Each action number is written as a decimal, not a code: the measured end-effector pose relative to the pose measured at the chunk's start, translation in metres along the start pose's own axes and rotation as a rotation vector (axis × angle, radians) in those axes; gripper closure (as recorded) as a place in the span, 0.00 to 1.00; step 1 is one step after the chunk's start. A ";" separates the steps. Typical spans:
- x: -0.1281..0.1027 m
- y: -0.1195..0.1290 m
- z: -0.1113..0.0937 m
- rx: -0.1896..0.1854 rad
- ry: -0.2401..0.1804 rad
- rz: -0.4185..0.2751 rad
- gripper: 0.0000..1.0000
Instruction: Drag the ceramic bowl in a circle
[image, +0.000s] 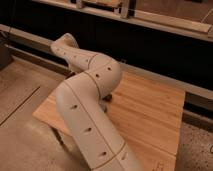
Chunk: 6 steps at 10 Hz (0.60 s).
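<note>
We see the pale arm (87, 115) folded over the wooden table (150, 115), its bend hanging low above the boards; the gripper (107, 98) sits tucked under that bend, with only a dark bit of it showing clear above the table's surface, and it is closed together, though on what we cannot tell. The ceramic bowl is hidden behind the arm; its place, its facing and any long axis we cannot make out.
</note>
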 end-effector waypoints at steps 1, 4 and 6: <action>0.000 0.001 -0.002 -0.013 0.002 0.002 0.81; 0.003 -0.002 -0.011 -0.058 0.012 0.018 0.55; 0.004 -0.006 -0.011 -0.066 0.018 0.026 0.37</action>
